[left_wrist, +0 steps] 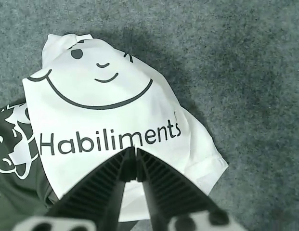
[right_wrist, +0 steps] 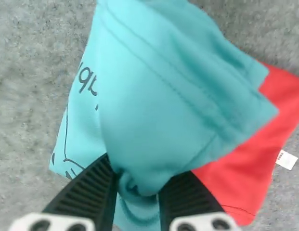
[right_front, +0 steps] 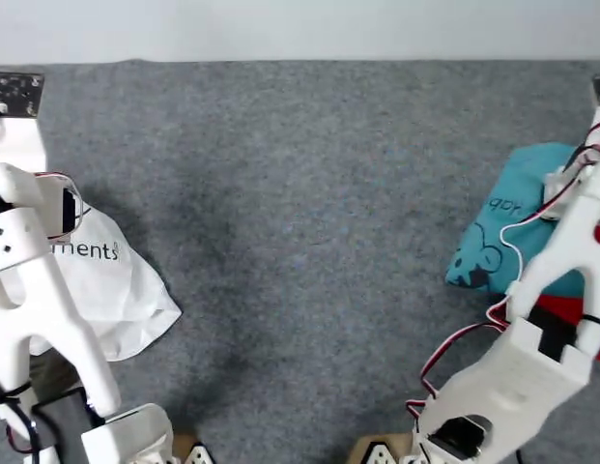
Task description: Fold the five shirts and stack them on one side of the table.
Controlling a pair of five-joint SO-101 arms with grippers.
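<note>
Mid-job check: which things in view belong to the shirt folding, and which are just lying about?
Belongs to the job:
white shirt
dark shirt, partly under the white one
teal shirt, pinched in the right gripper
red shirt, under the teal one

Just lying about:
grey mat covering the table

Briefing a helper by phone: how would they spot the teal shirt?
On the grey table, go to the right arm's side. The teal shirt lies bunched over a red shirt, a fold in the right pincer. Only it is teal with dark line drawings.
</note>
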